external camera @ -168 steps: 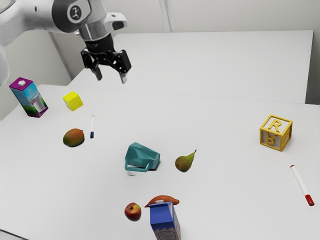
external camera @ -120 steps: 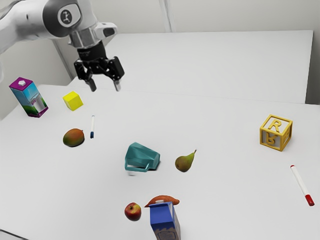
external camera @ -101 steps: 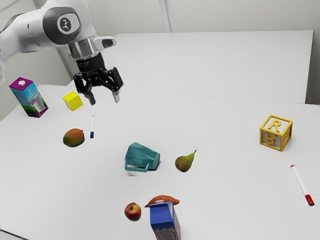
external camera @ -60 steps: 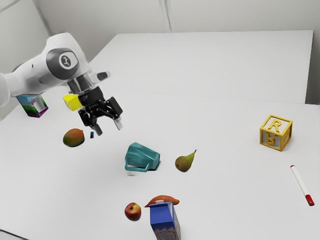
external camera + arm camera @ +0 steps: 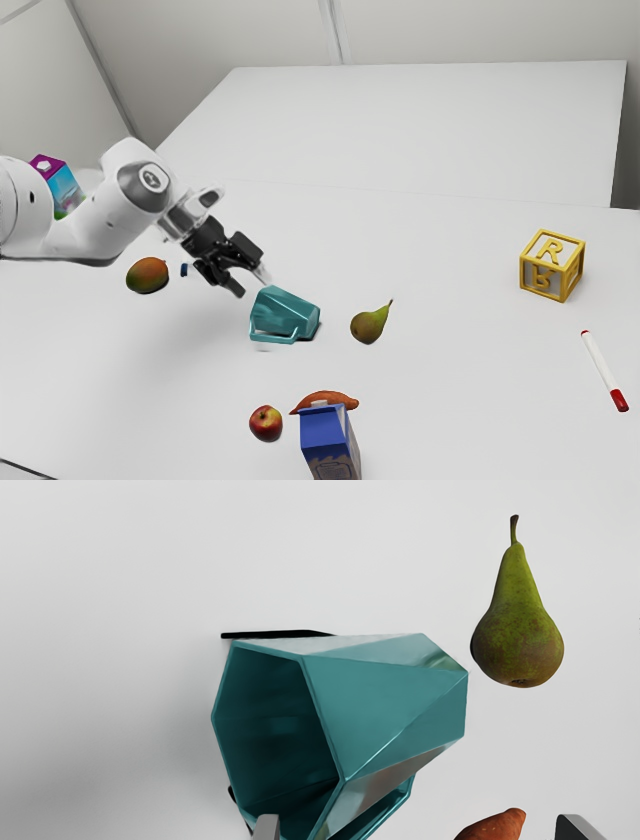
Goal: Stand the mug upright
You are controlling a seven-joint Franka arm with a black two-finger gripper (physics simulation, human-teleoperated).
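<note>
Looking toward the pear (image 5: 369,325), I see the teal mug (image 5: 290,312) lying on its side just next to it, on the exterior view's left. Its bottom points to the pear and its open mouth points away. The black gripper (image 5: 250,283) is up past the mouth, on the mug's side away from the pear, with its two fingers wide apart and nothing held. There is just one robot arm (image 5: 125,200), so it must do the job. I think it should go a bit nearer the pear, pinch the mug, then tip the mouth up. The mug has shiny, flat sides like a cut gem, and it's dark inside. The pear is round, green and speckled brown.
</note>
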